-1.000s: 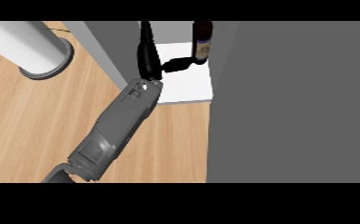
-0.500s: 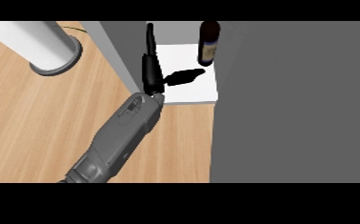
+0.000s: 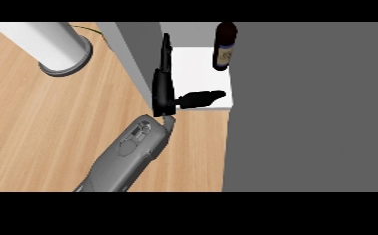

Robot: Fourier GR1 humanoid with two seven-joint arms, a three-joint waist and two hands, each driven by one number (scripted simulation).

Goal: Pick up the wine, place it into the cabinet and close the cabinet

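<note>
The dark wine bottle (image 3: 225,46) stands upright on the white cabinet shelf (image 3: 198,71), at its far right next to a large grey panel (image 3: 303,104). My left hand (image 3: 162,86) is at the shelf's near left edge. Its fingers point straight away from me and its thumb (image 3: 201,99) sticks out to the right. The hand is open and holds nothing; it is well short of the bottle, with bare shelf between them. The right hand does not show.
A grey cabinet wall (image 3: 136,49) runs along the shelf's left side, close to my fingers. A white cylinder on a round grey base (image 3: 52,49) stands at the back left of the wooden counter (image 3: 59,129).
My left hand has drawn back from the bottle toward the shelf's near edge, staying open. The bottle stays upright on the shelf. The whole view has shifted a little.
</note>
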